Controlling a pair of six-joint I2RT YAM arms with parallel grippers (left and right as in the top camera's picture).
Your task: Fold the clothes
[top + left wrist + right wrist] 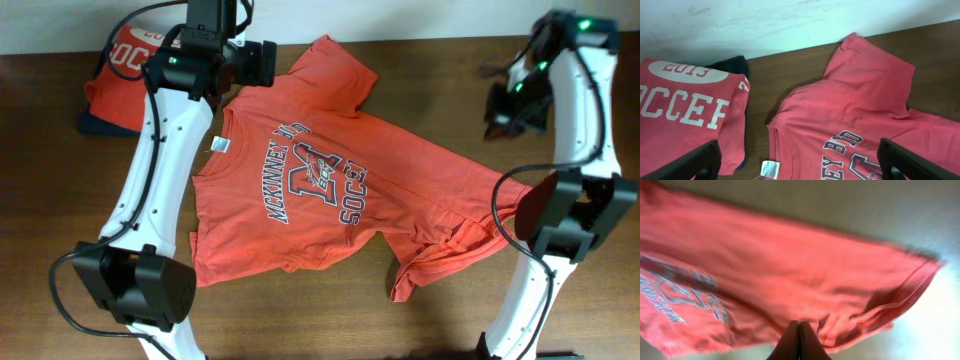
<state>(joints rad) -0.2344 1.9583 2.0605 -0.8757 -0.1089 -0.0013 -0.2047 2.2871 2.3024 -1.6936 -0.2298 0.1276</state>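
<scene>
An orange-red T-shirt [330, 215] lies spread face up across the middle of the table, its navy-and-white lettering showing and its lower right part rumpled. My left gripper [252, 64] hangs open above the collar. In the left wrist view its fingers [702, 161] stand wide apart over the shirt [850, 100] and the white neck tag [770, 168]. My right gripper [499, 110] is above the table off the shirt's upper right edge. The blurred right wrist view shows the right gripper [798, 325] shut, with the shirt [790, 265] beyond its tips and nothing visible between them.
A folded orange-red shirt [125, 60] with white lettering rests at the back left on a dark navy garment [100, 125]; in the left wrist view the folded shirt [680, 115] lies left of the collar. A pale wall [790, 20] runs behind the table's back edge.
</scene>
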